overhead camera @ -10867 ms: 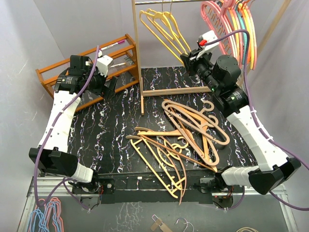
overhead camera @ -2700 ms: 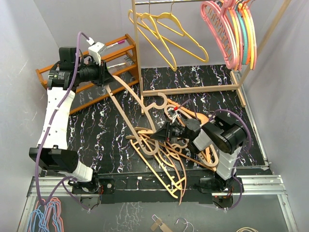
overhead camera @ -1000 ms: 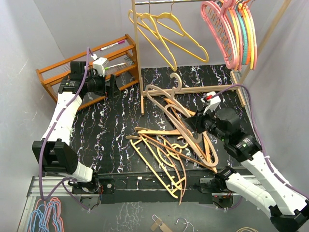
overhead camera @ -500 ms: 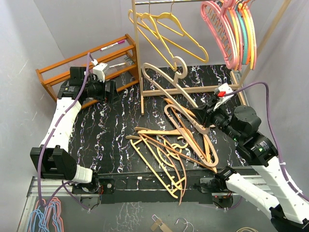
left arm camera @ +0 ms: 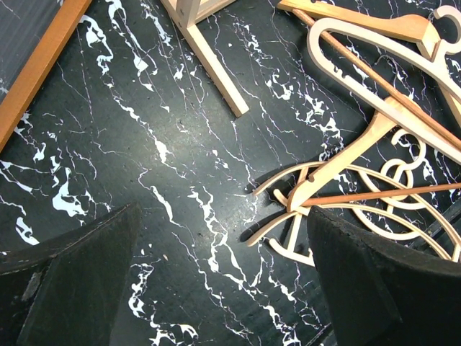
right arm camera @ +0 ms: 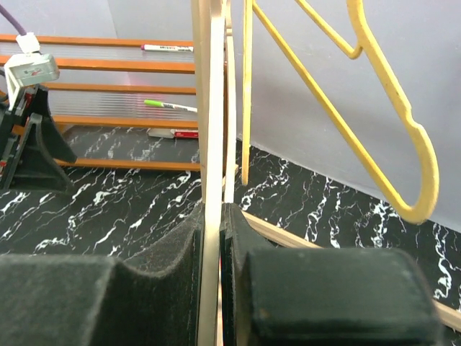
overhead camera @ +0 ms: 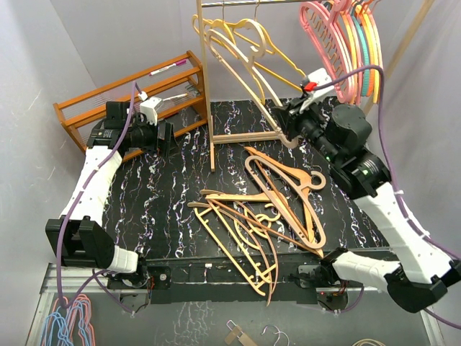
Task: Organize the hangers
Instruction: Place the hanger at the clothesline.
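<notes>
Your right gripper (overhead camera: 287, 124) stood high at the far side of the table (overhead camera: 144, 194). Its fingers were pressed together on a thin part of a pale wooden hanger (overhead camera: 248, 68). This hanger reached up and to the left, toward the rail of the tall frame (overhead camera: 204, 86), beside the yellow hangers (right arm camera: 425, 155). I could not tell if its hook sat on the rail. Pink, orange and teal hangers (overhead camera: 346, 43) hung at the right end of the rail. A pile of wooden and yellow hangers (overhead camera: 266, 209) lay on the table, near the middle. Your left gripper (overhead camera: 166, 135) was spread wide and held nothing, just beside the slatted rack (overhead camera: 86, 108) at the far left.
</notes>
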`<state>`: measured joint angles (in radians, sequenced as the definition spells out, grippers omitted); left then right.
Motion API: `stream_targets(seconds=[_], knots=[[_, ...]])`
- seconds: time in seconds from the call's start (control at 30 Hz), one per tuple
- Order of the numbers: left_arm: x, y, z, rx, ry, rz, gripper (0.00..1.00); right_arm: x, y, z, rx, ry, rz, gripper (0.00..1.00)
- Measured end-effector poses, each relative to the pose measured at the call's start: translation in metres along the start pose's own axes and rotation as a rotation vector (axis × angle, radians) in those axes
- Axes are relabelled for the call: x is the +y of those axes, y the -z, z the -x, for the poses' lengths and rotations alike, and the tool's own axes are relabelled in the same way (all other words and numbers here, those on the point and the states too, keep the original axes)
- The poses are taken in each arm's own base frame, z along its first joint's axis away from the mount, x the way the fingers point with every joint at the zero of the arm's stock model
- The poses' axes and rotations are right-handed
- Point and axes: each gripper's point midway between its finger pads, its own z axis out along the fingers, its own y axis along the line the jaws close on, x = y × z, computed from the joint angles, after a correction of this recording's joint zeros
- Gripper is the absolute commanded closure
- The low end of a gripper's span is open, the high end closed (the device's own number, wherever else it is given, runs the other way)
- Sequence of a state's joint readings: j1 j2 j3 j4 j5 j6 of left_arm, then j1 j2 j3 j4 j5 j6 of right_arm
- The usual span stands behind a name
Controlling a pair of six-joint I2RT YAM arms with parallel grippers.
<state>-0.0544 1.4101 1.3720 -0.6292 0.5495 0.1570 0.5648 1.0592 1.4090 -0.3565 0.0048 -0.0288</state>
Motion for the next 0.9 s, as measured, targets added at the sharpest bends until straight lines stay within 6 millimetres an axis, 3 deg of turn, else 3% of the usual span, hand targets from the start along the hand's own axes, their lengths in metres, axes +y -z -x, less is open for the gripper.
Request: stream_targets(seconds=[0.23,0.43,0.63,0.9], knots=[[0.0,0.0,-0.001,0.001,-0.002,-0.001,0.03,0.0,-0.038,-0.007,-0.008,0.003,0.001,0.92],[0.0,0.0,-0.001,0.001,-0.002,-0.001,0.03,-0.012,-0.055,0.012,-0.08,-0.003,-0.072,0.92],[0.0,-0.001,-0.003,0.006,0.0,-0.004,0.03,-0.039,-0.054,0.025,-0.132,-0.005,-0.228,0.92],[-0.001,-0.002,-0.005,0.01,0.003,-0.011,0.03,-0.076,-0.043,0.025,-0.11,0.031,-0.389,0.92]])
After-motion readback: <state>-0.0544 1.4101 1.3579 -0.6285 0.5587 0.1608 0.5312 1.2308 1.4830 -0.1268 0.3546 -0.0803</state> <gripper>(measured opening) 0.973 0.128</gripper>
